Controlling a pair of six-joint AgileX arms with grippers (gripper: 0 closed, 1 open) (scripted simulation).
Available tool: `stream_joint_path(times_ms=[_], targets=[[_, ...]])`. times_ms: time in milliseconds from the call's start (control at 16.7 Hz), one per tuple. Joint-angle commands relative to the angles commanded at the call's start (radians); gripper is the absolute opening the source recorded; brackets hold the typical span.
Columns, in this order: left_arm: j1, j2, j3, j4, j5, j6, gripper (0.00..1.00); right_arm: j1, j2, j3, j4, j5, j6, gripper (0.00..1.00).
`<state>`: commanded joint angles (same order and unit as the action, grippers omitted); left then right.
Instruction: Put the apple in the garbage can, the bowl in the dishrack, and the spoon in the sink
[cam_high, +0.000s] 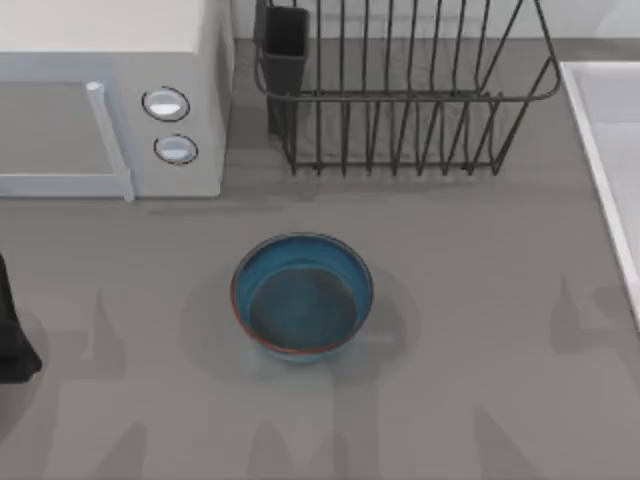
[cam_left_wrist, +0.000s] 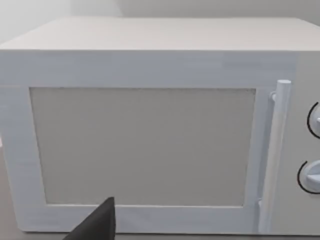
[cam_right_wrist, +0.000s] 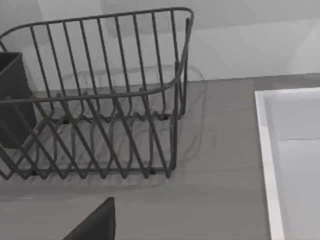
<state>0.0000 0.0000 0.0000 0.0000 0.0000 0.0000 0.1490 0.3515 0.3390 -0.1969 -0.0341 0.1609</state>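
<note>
seen from above, the grey surface (cam_high: 480, 300) carries a round deep blue bowl (cam_high: 302, 296) near its middle, standing upright and alone, with a thin reddish-brown rim and a darker grey-blue inside that holds nothing. behind the bowl, towards the far edge, stands the dark wire dishrack (cam_high: 400, 100), its upright bars in a row and a black rectangular cutlery cup (cam_high: 285, 45) at its left corner. the bowl is well apart from the rack. to the left of the rack sits a white microwave (cam_high: 110, 100) with a vertical door handle (cam_high: 110, 140) and two round knobs (cam_high: 166, 104), one above the other. no brand, label or writing can be read on the microwave, the rack or the bowl. along the right edge of the top view runs the pale raised rim of the sink (cam_high: 600, 170).

a dark part of the left arm (cam_high: 15, 330) shows at the left edge of the top view. in the left wrist view, the microwave (cam_left_wrist: 145, 145) faces the camera, and a dark wedge of the left pincer (cam_left_wrist: 97, 225) juts in at the lower edge; whether it is open or closed cannot be told. in the right wrist view, the dishrack (cam_right_wrist: 95, 100) and the sink (cam_right_wrist: 295, 160) lie ahead, with a like dark wedge of the right pincer (cam_right_wrist: 97, 225) at the lower edge; its state also cannot be told.
</note>
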Motion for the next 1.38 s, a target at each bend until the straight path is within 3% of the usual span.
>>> stream_joint_path(times_ms=[780, 1380], targets=[[0.000, 0.000, 0.000, 0.000, 0.000, 0.000, 1.00, 0.498, 1.295, 1.048, -0.773, -0.013, 0.515, 1.00], [0.000, 0.000, 0.000, 0.000, 0.000, 0.000, 1.00, 0.786, 2.017, 1.945, -1.146, 0.192, 0.786, 1.00]])
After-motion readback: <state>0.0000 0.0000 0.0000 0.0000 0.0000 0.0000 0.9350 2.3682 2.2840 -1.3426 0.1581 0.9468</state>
